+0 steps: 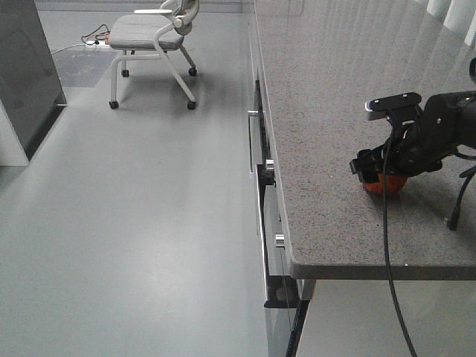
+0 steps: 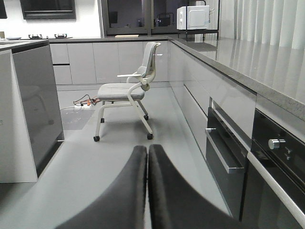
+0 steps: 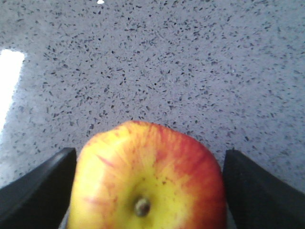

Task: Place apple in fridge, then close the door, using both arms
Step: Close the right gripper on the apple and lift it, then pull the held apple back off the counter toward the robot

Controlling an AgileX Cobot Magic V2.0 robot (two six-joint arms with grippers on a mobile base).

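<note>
- On the right, running from near to far, the speckled grey counter (image 1: 335,89) carries the apple close to its near edge, within reach of the right arm.
- At the far left stands a dark grey cabinet (image 1: 26,74). Whether it is the fridge I cannot tell, and no open door or white inside shows in any view.
- A wheeled chair (image 1: 152,37) stands far back on the open floor, well apart from both arms.
- The right gripper (image 1: 384,177) is low over the counter and set around the apple, so that a lift can follow. Its fingers (image 3: 38,191) sit against the fruit on both sides and look clamped on it.
- The left gripper (image 2: 147,152) hangs out over the floor, left of the counter front. Its fingers are pressed together on nothing, probably kept free for the door.
- The apple (image 3: 147,181), red and yellow with its stem towards the wrist camera, appears to rest on the counter, so the carry has not yet begun.
</note>
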